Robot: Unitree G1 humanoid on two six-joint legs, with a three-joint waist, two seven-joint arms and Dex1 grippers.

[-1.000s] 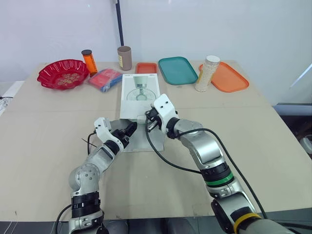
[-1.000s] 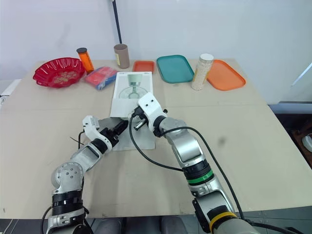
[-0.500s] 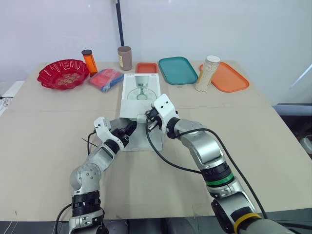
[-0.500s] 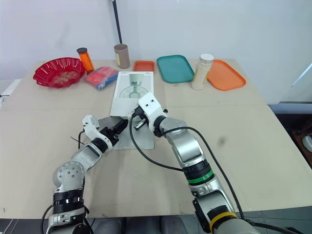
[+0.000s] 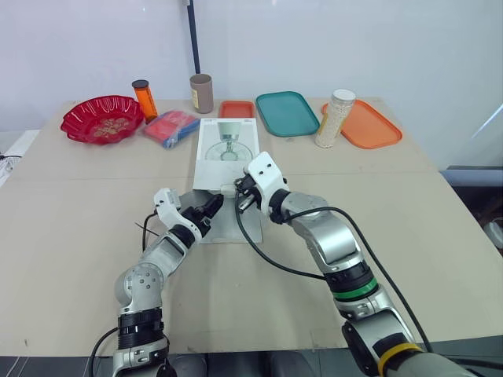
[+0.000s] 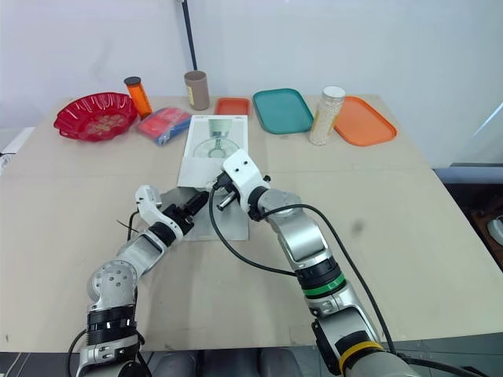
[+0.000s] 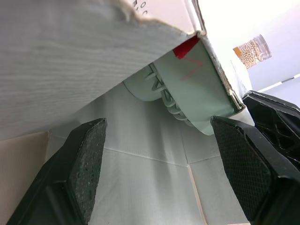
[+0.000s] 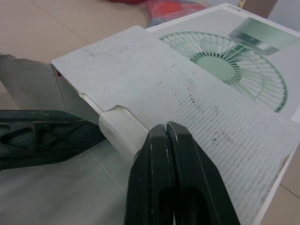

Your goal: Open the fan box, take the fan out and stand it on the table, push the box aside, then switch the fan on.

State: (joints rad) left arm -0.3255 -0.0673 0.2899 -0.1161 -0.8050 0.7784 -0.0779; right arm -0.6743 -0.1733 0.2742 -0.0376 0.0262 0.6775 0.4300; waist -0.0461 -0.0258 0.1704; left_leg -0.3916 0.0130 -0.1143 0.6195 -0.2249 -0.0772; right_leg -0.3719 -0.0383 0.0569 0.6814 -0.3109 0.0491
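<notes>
Nearest me, at the six o'clock end of the box (image 5: 226,149), both grippers meet over the opened flap (image 5: 221,231), which lies flat on the table (image 5: 71,204). The left gripper (image 5: 210,207) comes in from seven o'clock, its fingers (image 7: 84,164) spread wide. The right gripper (image 5: 239,196) comes from four o'clock and sits at the box's near edge.

The head views do not show inside the box. The left wrist view does: the pale green fan (image 7: 190,79) lies within, under the lifted top panel, framed between the spread fingers. The right wrist view adds that the right gripper's fingers (image 8: 154,159) are pressed flat together with no gap, resting against a small white tab (image 8: 123,132) on the top panel's edge; whether they pinch it I cannot tell.

Farther off, along the twelve o'clock edge, stand a red bowl (image 5: 102,118), an orange bottle (image 5: 144,98), a packet (image 5: 169,127), a brown tube (image 5: 201,93), a small orange tray (image 5: 236,109), a teal tray (image 5: 287,113), a jar (image 5: 334,118) and a larger orange tray (image 5: 373,126).
</notes>
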